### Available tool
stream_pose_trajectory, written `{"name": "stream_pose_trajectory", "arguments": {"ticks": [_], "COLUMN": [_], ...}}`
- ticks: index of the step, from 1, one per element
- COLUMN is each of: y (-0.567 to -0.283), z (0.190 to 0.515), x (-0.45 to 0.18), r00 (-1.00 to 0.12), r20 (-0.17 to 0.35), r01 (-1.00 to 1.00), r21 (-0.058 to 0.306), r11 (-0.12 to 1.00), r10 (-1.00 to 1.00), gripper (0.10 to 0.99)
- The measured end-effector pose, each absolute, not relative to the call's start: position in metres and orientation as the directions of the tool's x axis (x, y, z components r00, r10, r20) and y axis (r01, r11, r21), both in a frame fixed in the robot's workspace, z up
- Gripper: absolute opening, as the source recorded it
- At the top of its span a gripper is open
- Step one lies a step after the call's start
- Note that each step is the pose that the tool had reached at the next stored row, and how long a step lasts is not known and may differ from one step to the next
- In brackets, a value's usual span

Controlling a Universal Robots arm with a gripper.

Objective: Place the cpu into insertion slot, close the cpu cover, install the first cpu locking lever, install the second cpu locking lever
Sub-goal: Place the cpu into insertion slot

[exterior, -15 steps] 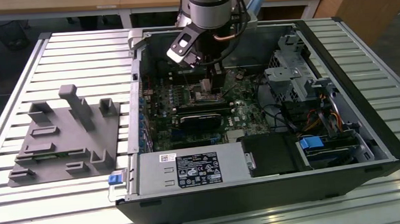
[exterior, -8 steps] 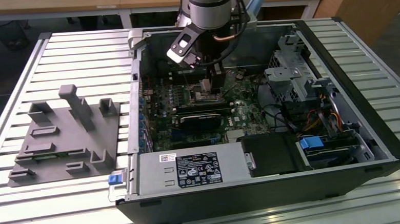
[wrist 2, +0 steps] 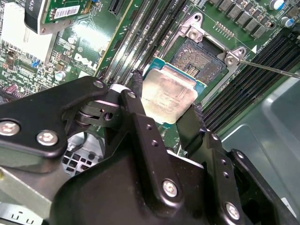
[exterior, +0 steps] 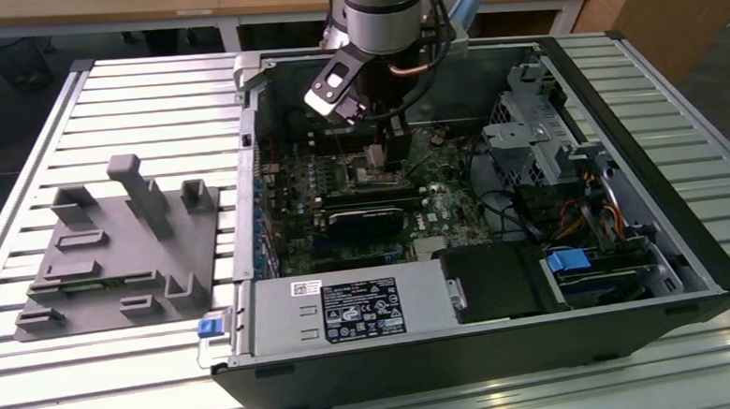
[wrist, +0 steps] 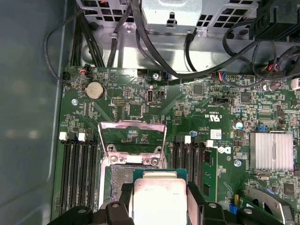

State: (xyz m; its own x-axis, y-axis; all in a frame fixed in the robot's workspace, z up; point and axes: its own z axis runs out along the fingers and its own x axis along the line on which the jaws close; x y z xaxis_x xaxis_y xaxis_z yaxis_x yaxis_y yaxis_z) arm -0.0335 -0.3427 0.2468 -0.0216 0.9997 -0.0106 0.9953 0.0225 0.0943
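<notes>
Your gripper (wrist 2: 166, 93) is clamped on the cpu (wrist 2: 169, 96), pinched between both black fingers (wrist 2: 137, 101), partly over the insertion slot (wrist 2: 199, 58), not seated. Beyond the slot, the cpu cover (wrist: 132, 125) stands flipped open above the green motherboard (wrist: 197, 101).

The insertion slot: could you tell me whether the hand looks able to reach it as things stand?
Probably yes: the cpu cover stands open, the insertion slot lies bare, and the hand holds the cpu close by with nothing between.
</notes>
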Motion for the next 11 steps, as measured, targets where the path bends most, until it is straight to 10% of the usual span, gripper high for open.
{"name": "stream_pose_trajectory", "arguments": {"ticks": [11], "y": [-0.3419], "z": [0.2440], "x": [-0.0335], "r00": [-0.022], "r20": [-0.010], "r01": [0.995], "r21": [0.094], "r11": [0.022], "r10": [1.000], "gripper": [0.541]}}
